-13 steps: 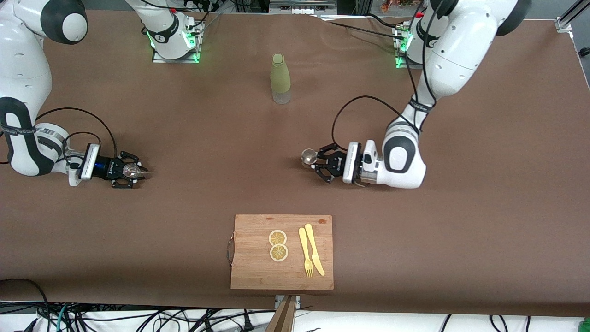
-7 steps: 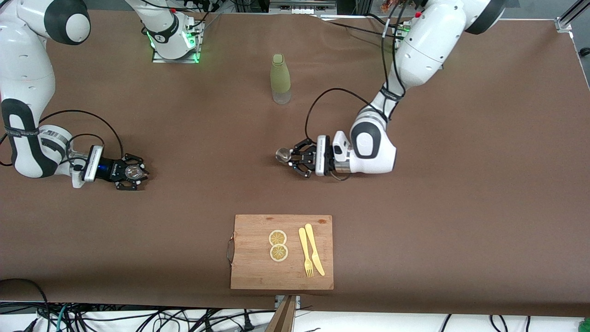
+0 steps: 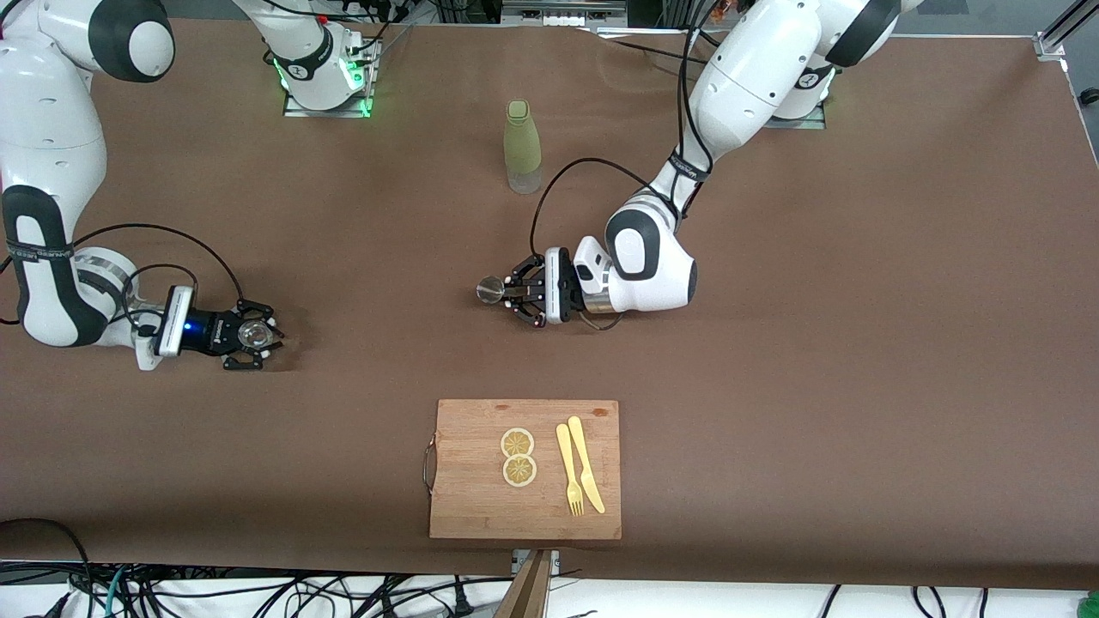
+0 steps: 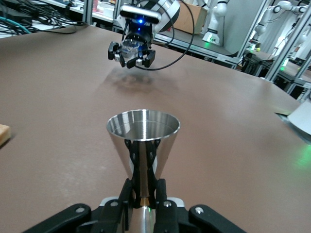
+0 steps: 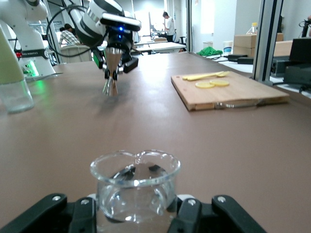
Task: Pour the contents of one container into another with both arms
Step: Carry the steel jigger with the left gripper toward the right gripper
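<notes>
My left gripper [image 3: 512, 292] is shut on the narrow waist of a steel jigger [image 3: 491, 290], which it holds upright over the middle of the table. In the left wrist view the jigger [image 4: 143, 138] stands between the fingers [image 4: 131, 182], its cup mouth up. My right gripper [image 3: 254, 335] is shut on a small clear glass cup [image 3: 251, 331], low over the table at the right arm's end. The right wrist view shows the glass cup [image 5: 135, 187] upright in that gripper [image 5: 135, 211], with the jigger [image 5: 112, 68] farther off.
A pale green bottle [image 3: 522, 146] stands between the two arm bases. A wooden cutting board [image 3: 468, 502] lies near the front edge, carrying two lemon slices [image 3: 519, 457], a yellow fork [image 3: 568, 470] and a yellow knife [image 3: 585, 463].
The left arm has carried the jigger toward the right arm's end of the table. The right gripper has closed on the glass cup and shifted slightly.
</notes>
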